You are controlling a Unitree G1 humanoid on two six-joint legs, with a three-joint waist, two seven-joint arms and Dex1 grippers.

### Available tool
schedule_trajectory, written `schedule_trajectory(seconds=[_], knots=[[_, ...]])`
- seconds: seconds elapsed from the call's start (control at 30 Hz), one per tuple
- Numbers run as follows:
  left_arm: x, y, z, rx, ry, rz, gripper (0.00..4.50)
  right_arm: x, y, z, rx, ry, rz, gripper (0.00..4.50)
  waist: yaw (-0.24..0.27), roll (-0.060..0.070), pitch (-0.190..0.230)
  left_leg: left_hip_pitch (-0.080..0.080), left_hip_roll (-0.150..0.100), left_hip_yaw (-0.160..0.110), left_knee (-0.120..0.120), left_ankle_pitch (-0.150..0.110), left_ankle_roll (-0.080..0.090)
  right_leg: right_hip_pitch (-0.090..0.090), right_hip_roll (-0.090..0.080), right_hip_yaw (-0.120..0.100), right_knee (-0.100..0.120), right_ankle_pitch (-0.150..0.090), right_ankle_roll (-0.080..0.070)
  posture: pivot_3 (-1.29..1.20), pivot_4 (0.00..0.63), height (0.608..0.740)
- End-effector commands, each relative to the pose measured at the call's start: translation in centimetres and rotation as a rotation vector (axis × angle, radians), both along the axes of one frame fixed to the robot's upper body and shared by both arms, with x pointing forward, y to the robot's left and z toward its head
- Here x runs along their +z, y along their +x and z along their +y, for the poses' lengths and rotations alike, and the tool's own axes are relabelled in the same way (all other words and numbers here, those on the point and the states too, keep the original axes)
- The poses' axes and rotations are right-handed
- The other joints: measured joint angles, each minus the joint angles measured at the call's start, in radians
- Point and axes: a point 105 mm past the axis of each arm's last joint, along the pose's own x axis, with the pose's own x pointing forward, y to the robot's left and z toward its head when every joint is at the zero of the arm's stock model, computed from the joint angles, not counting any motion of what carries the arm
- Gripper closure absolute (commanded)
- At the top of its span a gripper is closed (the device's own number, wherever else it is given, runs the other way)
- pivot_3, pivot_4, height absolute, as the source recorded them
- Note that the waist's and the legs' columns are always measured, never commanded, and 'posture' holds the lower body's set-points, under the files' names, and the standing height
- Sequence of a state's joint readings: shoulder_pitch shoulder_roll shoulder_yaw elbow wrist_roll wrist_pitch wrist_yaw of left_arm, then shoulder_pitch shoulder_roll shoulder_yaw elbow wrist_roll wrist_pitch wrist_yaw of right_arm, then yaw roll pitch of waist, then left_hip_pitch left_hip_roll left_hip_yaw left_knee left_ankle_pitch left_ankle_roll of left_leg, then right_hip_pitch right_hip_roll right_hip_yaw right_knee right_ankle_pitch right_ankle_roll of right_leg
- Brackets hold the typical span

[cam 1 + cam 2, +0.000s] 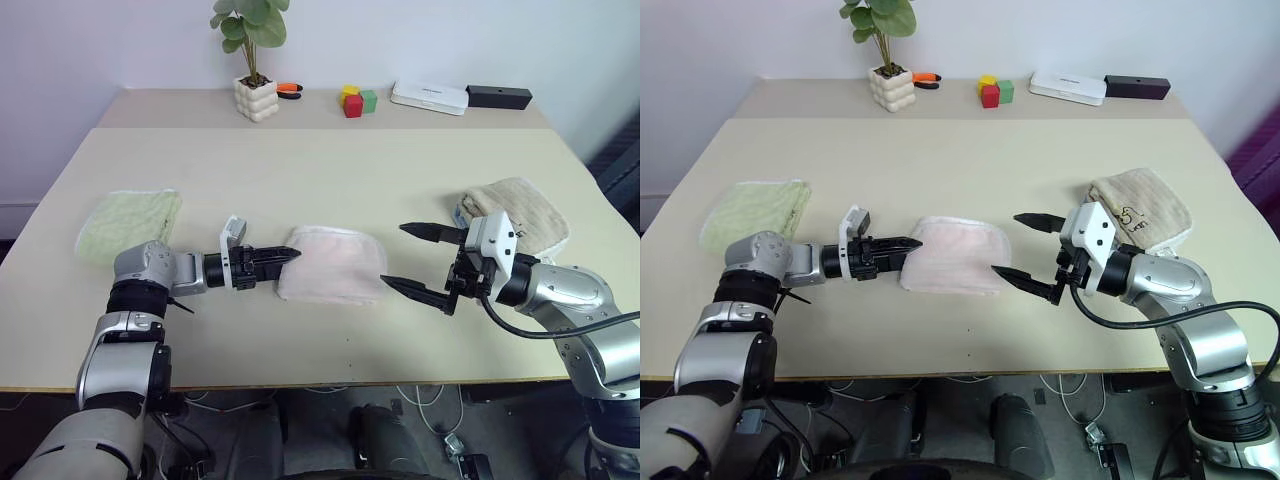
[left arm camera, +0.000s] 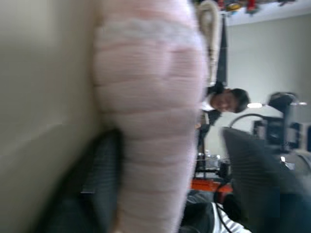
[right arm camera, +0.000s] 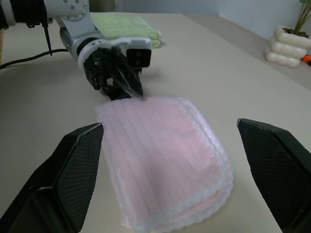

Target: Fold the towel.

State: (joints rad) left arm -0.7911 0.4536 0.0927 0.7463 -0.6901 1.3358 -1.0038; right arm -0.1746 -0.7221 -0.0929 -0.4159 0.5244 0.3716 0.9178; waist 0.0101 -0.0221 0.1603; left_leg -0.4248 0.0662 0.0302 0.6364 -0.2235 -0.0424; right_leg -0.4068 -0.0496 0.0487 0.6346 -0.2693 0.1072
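The left gripper [image 1: 290, 254] reaches in level from the side, its black fingers still apart but closing at the near-left edge of the pink towel [image 1: 333, 264]; the left wrist view shows one finger under the towel's edge and one beside it, so it seems about to pinch that edge. The right gripper [image 1: 408, 258] hangs just off the towel's opposite edge with its two fingers [image 3: 73, 174] spread wide, holding nothing and not touching the cloth.

The towel itself lies folded into a thick, stacked pad with whitish scalloped edging, near the front middle of the beige table [image 1: 330, 170]. Well to the towel's left lies a folded light green towel [image 1: 128, 222]; well to its right, behind the right gripper, a folded tan towel [image 1: 1140, 209] bearing a small dark mark with lettering too small to read.

Far behind the towel, on the second table pushed against the wall, stand a potted plant in a bumpy white pot [image 1: 256, 98], an orange-handled tool [image 1: 289, 90], coloured blocks [image 1: 355, 100], a flat white box [image 1: 429, 96] with faint unreadable printing, and a black box [image 1: 498, 97].
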Motion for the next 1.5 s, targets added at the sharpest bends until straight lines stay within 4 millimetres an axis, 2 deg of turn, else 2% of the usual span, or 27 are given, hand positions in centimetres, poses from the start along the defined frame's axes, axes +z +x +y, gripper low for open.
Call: schedule_trajectory(seconds=[0.03, 0.1, 0.13, 0.37, 0.6, 0.87, 1.03, 1.17, 1.33, 1.5], knots=[[-0.3, 0.0, 0.0, 0.002, -0.001, 0.015, 3.3, 1.1, -0.3, 0.5, 0.019, 0.008, -0.06, 0.0, 0.001, 0.001, 0.0, 0.0, 0.0, 0.0, 0.0, 0.0, 0.0, 0.0, 0.0, 0.0, 0.0, 0.0, 0.0, 0.0, 0.15, 0.74], [-0.3, 0.0, -0.1, -0.002, -0.005, 0.016, 4.37, 1.1, -0.3, 0.5, 0.019, 0.008, -0.06, 0.0, 0.003, 0.002, -0.001, 0.0, 0.0, -0.001, 0.0, 0.0, 0.0, 0.001, 0.0, 0.0, 0.001, 0.0, 0.0, 0.0, 0.15, 0.74], [-0.3, 0.0, -0.1, -0.002, -0.001, 0.016, 4.48, 1.1, -0.3, 0.5, 0.019, 0.008, -0.06, 0.0, 0.003, 0.003, -0.002, 0.001, 0.0, -0.001, 0.001, 0.0, 0.0, 0.002, 0.0, 0.0, 0.001, 0.0, 0.0, 0.0, 0.15, 0.74], [-0.1, -0.1, 0.0, -0.002, -0.009, 0.0, 4.48, 1.0, -0.2, 0.7, 0.022, 0.008, -0.061, 0.0, 0.001, 0.004, -0.002, 0.001, 0.0, -0.002, 0.002, 0.0, 0.0, 0.002, 0.001, 0.0, 0.001, 0.0, 0.0, 0.0, 0.15, 0.74], [1.2, 0.3, 0.5, 0.04, -0.011, -0.149, 4.48, 0.9, -0.3, 0.9, 0.026, 0.01, -0.061, 0.0, 0.0, 0.004, -0.002, 0.001, 0.0, -0.002, 0.002, 0.0, 0.0, 0.002, 0.001, 0.0, 0.001, 0.0, 0.0, 0.0, 0.15, 0.74], [3.8, 0.6, 1.2, 0.14, -0.05, -0.259, 4.48, 1.0, -0.1, 1.1, 0.032, 0.01, -0.064, 0.0, -0.002, 0.003, -0.002, 0.0, 0.0, -0.002, 0.002, 0.0, 0.0, 0.001, 0.001, 0.0, 0.001, 0.001, 0.003, 0.0, 0.15, 0.74], [5.8, 0.9, 2.7, 0.213, -0.031, -0.35, 4.48, 1.0, 0.2, 1.2, 0.04, 0.011, -0.063, 0.0, -0.002, 0.003, -0.002, 0.0, 0.0, -0.002, 0.002, 0.0, 0.0, 0.001, 0.001, 0.0, 0.001, 0.001, 0.003, 0.0, 0.15, 0.74], [8.4, 1.3, 3.3, 0.279, -0.032, -0.453, 4.48, 1.0, 0.3, 1.4, 0.051, 0.01, -0.063, 0.0, -0.001, 0.003, -0.002, 0.0, 0.0, -0.002, 0.002, 0.0, 0.0, 0.001, 0.001, 0.0, 0.001, 0.001, 0.003, 0.0, 0.15, 0.74], [10.3, 1.1, 4.2, 0.377, -0.047, -0.549, 4.48, 1.1, 0.5, 1.4, 0.059, 0.01, -0.065, 0.0, -0.001, 0.003, -0.001, 0.0, 0.0, -0.002, 0.001, 0.0, 0.0, 0.001, 0.001, 0.0, 0.001, 0.002, 0.003, 0.0, 0.15, 0.74], [11.5, 1.1, 6.1, 0.479, -0.073, -0.573, 4.48, 1.1, 0.6, 1.6, 0.07, 0.01, -0.064, 0.0, -0.003, 0.003, -0.001, 0.0, 0.0, -0.002, 0.001, 0.0, 0.0, 0.001, 0.001, 0.0, 0.001, 0.002, 0.003, 0.0, 0.15, 0.74]])
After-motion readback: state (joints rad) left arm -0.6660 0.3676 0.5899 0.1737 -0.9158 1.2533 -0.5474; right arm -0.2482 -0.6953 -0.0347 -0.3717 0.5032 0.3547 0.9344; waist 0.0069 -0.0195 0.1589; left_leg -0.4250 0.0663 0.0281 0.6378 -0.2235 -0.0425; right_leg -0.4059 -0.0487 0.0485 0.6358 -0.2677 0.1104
